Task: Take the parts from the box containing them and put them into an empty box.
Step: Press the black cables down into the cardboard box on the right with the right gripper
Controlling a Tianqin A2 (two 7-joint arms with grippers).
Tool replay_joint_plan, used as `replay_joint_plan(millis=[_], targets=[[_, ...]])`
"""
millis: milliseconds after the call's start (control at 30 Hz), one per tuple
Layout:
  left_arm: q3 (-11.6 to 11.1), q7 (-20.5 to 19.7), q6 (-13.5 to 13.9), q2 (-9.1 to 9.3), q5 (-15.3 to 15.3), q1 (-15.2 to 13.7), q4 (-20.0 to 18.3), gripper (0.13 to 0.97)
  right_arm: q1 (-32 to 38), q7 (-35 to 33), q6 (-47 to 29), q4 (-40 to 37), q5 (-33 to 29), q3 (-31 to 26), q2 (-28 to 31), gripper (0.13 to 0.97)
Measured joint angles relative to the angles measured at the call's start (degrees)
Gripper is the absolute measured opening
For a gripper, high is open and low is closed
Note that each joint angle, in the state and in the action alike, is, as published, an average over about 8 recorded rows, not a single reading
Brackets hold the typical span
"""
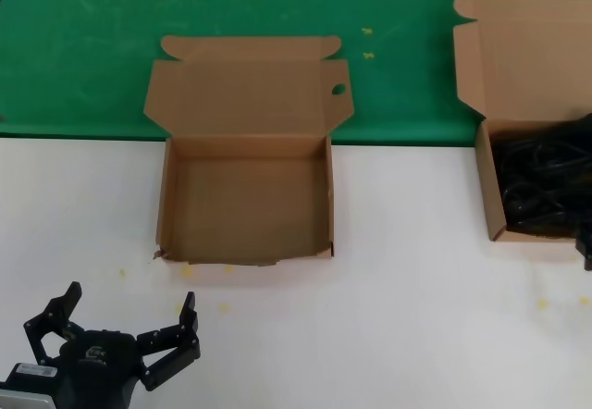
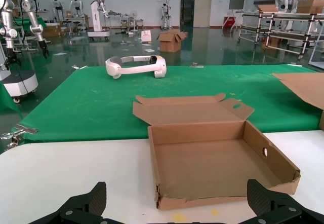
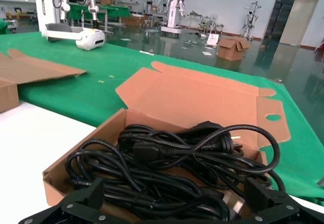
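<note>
Right gripper (image 3: pixel 167 211), jaws open, poised directly over the parts (image 3: pixel 172 163); left gripper (image 1: pixel 125 330), open, idles at seven o'clock.

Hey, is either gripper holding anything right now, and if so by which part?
Nothing is held. The left gripper is open above the white table; the right gripper is open over the black cables.

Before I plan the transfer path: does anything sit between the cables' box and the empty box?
Nothing visible does. Only bare white table lies between the box of cables and the empty box. Both lids stand open, and the left gripper waits nearer the robot, off that path.
</note>
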Motion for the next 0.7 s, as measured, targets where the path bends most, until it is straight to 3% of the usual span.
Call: replay_joint_plan(millis=[333,700], targets=[[0.0,0.0,0.0,0.0,0.0,0.0,0.0,0.966,5.1,-4.5,-3.3,-9.8,1.5,1.3,0.0,0.966],[0.0,0.0,0.0,0.0,0.0,0.0,0.0,0.966,6.0,-6.2,-4.0,-14.3,3.2,3.1,-0.4,0.966]])
